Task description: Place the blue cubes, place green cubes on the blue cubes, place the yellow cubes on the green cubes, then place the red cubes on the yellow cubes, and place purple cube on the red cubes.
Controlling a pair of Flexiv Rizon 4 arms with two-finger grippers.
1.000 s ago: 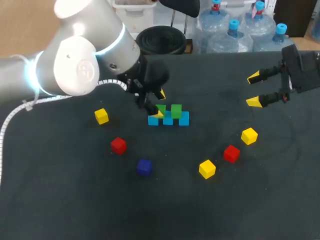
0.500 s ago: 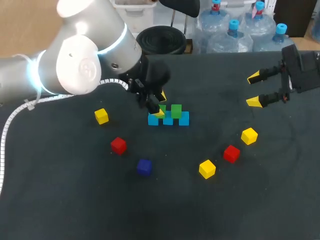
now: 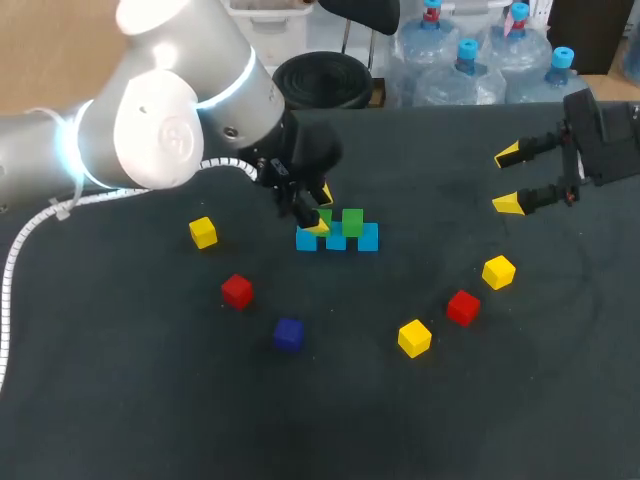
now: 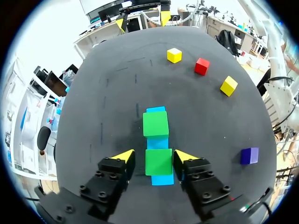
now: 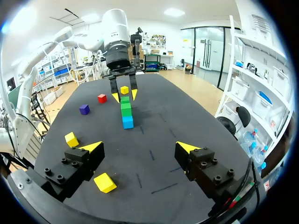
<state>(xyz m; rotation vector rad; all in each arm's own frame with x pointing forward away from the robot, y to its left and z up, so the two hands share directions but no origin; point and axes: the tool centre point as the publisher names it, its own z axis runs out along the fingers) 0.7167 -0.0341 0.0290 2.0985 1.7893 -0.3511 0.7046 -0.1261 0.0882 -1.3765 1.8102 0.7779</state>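
Basically no change from half a second back: left gripper [image 4: 154, 156] still straddling green cube [image 4: 159, 162], fingers apart, not clamping. Right gripper [image 3: 510, 180] wide open, upper right. Black table [image 3: 150, 400].

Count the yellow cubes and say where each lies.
3. The left yellow cube lies left of the blue row; the right yellow cube and the near yellow cube flank a red cube. None seems hidden.

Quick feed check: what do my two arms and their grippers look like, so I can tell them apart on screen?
The left arm is bulky, rounded and silver-white, with glowing pale-blue rings at its joints and a white spiral-wrapped cable running alongside. The left gripper is black, with bolted finger blocks and wedge-shaped yellow tips. The right gripper has the same black body and yellow wedge tips; little of its arm shows.
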